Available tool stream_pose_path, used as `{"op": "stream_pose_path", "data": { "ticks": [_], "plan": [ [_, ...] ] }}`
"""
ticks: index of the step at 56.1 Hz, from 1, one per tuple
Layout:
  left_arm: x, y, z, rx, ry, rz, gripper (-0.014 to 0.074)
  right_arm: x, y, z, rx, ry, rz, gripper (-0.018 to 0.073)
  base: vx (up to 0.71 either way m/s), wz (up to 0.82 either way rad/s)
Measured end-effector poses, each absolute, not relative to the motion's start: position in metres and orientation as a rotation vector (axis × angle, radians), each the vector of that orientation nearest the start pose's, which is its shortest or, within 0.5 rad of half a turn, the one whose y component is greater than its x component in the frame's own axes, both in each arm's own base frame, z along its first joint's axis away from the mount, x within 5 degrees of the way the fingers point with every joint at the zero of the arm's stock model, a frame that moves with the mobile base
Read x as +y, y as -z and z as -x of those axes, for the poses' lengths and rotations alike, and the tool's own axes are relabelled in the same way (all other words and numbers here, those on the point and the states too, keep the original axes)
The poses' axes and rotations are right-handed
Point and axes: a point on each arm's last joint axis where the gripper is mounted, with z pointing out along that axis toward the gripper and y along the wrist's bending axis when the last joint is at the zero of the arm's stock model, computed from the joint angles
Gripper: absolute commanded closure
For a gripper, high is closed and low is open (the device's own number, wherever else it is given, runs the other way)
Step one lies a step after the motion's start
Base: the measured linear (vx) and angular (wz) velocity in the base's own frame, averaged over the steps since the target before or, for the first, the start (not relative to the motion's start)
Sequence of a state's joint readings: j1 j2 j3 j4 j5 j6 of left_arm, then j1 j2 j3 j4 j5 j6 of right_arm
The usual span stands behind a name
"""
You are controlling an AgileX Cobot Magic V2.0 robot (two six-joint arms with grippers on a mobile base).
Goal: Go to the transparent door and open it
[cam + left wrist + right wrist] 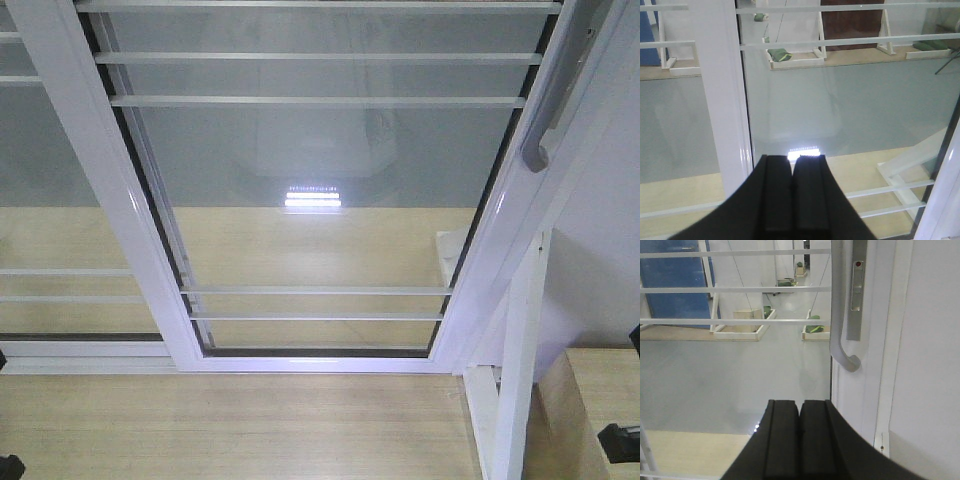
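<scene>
Pale wooden floor [250, 420] is seen up to the glass door [320, 200], dead ahead: reached, but judged not yet slid open. It is stood upright, its grey handle [837, 305] run vertically down the right edge. Left gripper [792, 165] and right gripper [800, 407] are pressed closed, nothing held.

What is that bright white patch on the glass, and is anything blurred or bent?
Front view: a striped glare spot on the door glass, likely a reflected lamp; the frame edges lean apart, lens distortion. Left wrist view: similar glare just above the left gripper, which is dark. Right wrist view: no strong glare; the handle is fairly sharp.
</scene>
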State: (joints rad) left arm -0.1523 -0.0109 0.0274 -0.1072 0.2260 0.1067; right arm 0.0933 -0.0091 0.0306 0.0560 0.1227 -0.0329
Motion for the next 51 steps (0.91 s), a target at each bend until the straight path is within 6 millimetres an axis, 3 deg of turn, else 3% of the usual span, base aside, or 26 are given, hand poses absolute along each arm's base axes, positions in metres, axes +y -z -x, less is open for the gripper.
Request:
{"op": "stream_pose_path", "data": {
  "ticks": [51],
  "plan": [
    [-0.0103,-0.1873,-0.0552,1.684,0.128,-0.147,0.0594,0.0059,-0.1925,-0.0566,1.623,-0.095,0.062,0.0564,0.00,0.00]
  ]
}}
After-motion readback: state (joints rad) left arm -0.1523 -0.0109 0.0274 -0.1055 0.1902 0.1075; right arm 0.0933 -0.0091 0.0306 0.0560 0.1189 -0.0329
